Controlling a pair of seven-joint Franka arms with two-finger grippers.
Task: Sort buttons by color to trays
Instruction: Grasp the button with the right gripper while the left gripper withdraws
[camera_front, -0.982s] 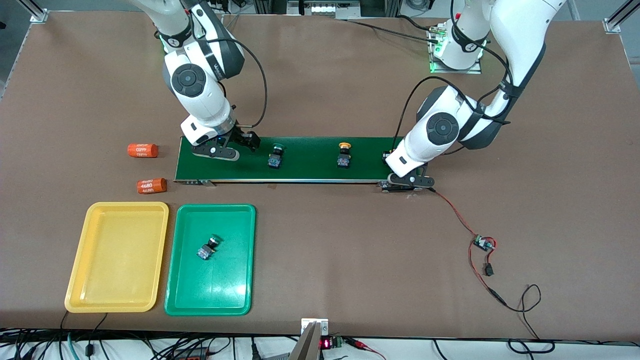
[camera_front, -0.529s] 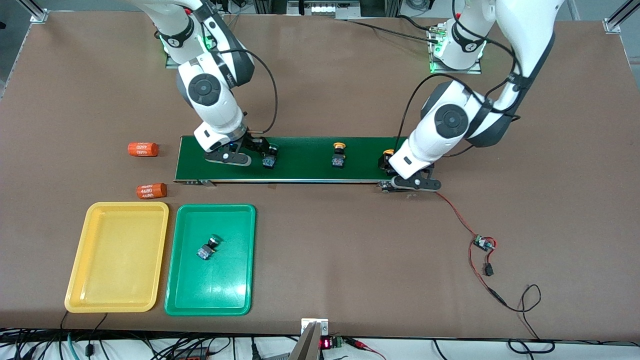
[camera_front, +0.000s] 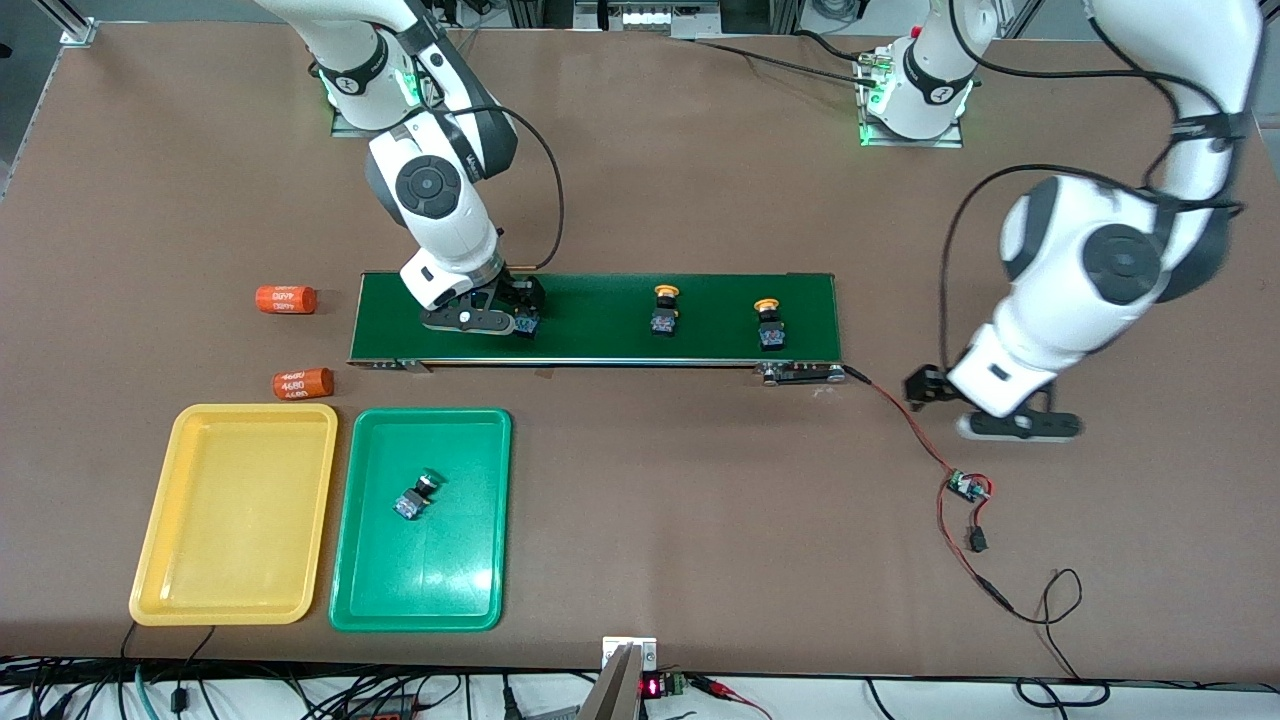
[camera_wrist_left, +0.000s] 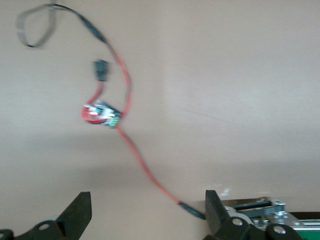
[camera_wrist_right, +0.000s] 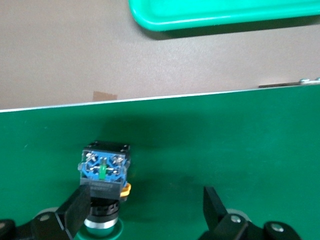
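On the dark green belt my right gripper is open around a green-capped button. In the right wrist view that button lies close against one finger, with a wide gap to the other. Two yellow-capped buttons stand farther along the belt toward the left arm's end. Another green-capped button lies in the green tray; beside it is the yellow tray, which holds nothing. My left gripper hangs open and holds nothing over bare table past the belt's end.
Two orange cylinders lie off the belt's right-arm end. A red wire runs from the belt to a small circuit board under the left gripper, then on in black loops.
The left gripper opened, left a yellow-capped button on the belt and swung off over the table. The green-capped button rode along the belt to the right gripper. The belt's buttons drifted toward the right arm's end.
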